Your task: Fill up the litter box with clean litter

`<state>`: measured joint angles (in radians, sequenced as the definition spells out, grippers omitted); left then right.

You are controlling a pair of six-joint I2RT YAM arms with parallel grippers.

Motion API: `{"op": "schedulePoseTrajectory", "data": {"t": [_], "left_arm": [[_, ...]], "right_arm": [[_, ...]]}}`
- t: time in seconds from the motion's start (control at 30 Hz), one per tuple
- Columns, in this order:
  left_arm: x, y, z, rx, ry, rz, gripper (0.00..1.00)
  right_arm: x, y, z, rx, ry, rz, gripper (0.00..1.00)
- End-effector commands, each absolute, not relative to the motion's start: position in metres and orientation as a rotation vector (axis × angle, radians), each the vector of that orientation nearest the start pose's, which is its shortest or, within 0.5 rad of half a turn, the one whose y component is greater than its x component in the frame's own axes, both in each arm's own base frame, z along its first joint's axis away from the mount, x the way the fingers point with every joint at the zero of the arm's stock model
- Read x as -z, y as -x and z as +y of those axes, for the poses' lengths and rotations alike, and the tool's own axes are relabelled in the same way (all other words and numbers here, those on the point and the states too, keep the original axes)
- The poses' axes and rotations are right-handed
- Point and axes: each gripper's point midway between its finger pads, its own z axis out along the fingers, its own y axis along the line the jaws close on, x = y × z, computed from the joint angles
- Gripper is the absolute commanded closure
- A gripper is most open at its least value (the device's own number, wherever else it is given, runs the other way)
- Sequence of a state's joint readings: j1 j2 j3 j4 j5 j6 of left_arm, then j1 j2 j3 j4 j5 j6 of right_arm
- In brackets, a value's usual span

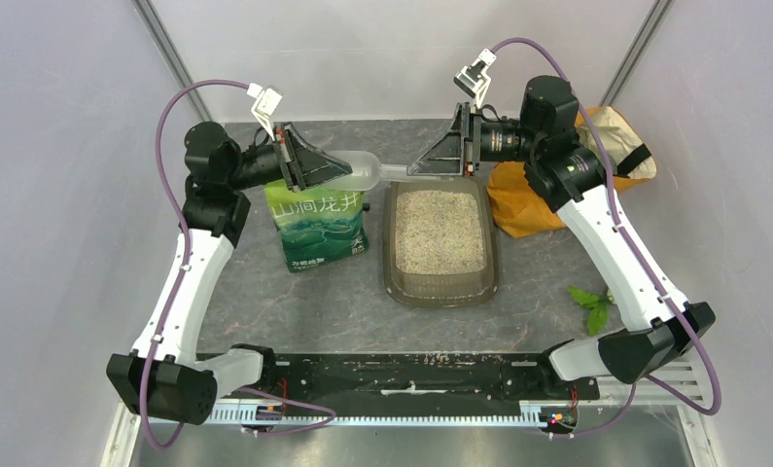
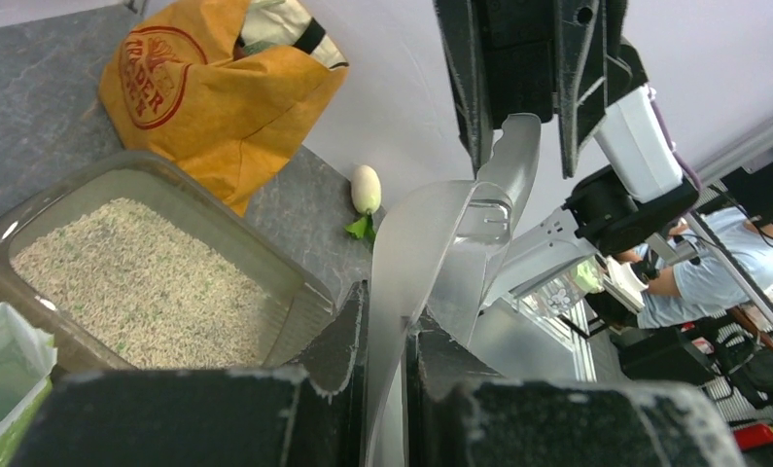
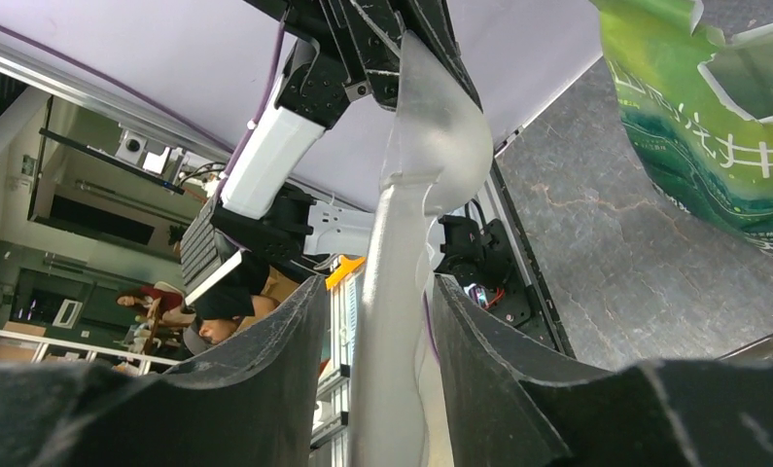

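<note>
The litter box (image 1: 442, 289) sits mid-table, holding a bed of pale clean litter (image 1: 439, 232); both also show in the left wrist view, the litter box (image 2: 295, 277) and the litter (image 2: 139, 282). A translucent scoop (image 1: 370, 173) hangs level above the box's far rim, between the two arms. My left gripper (image 1: 346, 169) is shut on the scoop's bowl end (image 2: 431, 243). My right gripper (image 1: 413, 169) surrounds the scoop's handle (image 3: 387, 292) with its jaws open, a gap showing on each side. The scoop's bowl looks empty.
A green printed pouch (image 1: 319, 229) stands left of the box, under the left arm. An orange cloth bag (image 1: 528, 204) sits behind the right arm. A green leafy sprig (image 1: 591, 304) lies at the right. A small white vegetable (image 2: 366, 190) lies by the right wall.
</note>
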<state>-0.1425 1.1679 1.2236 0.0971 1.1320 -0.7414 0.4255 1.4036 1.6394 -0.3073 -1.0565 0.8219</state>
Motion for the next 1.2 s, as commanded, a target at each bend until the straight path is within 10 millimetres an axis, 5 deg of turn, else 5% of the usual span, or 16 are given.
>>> {"op": "schedulePoseTrajectory", "data": {"t": [0.0, 0.83, 1.17], "left_arm": [[-0.426, -0.261, -0.206, 1.361, -0.562, 1.601, 0.98], [-0.422, -0.273, -0.203, 1.317, -0.49, 1.621, 0.98], [-0.42, -0.273, -0.203, 1.314, -0.493, 1.628, 0.96]], "right_arm": [[-0.461, -0.227, 0.289, -1.736, 0.594, 1.831, 0.49], [-0.452, -0.227, 0.296, -1.733, 0.599, 1.868, 0.57], [-0.451, -0.231, 0.297, -1.733, 0.585, 1.879, 1.0]]}}
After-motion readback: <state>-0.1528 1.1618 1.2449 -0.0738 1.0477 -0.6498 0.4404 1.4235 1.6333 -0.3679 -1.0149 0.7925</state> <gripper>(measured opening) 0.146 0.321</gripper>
